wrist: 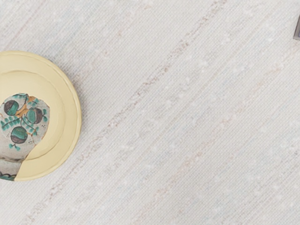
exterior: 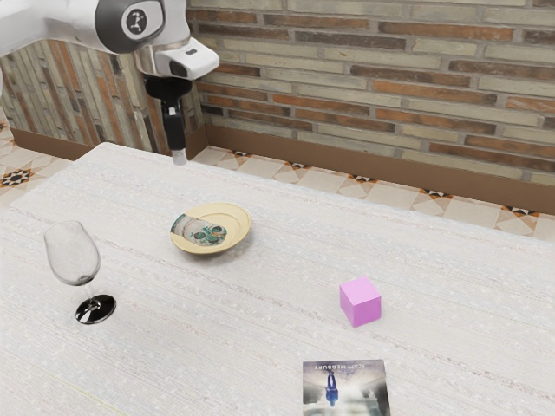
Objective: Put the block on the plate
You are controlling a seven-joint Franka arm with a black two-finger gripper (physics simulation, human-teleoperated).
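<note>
"Block (exterior: 360,302), the pink one, where is it from where you're standing?"

"Sitting on the pale table (exterior: 260,321), well apart from the plate (exterior: 236,218), over toward the exterior view's right."

"And that book (exterior: 347,387)?"

"Lying near the block, on the side away from the brick wall (exterior: 373,78). Its cover has a small blue figure and the name Scott Medbury, upside down from here."

"What does the plate look like?"

"Round and creamy yellow. The wrist view gives me the painting on it: teal and brown balls with little leaves, on a grey patch."

"There's a glass (exterior: 74,253) too."

"Yes, clear, standing upright on a black foot, on the plate's other side from the block, toward the exterior view's left."

"Now the gripper (exterior: 179,159). Wide or narrow?"

"I honestly can't tell. I catch it side-on, pointing down, up above the table and well apart from the block."

"And the dark thing (wrist: 297,32) at the wrist view's edge?"

"Just a corner of something, too little of it for me to name."
</note>
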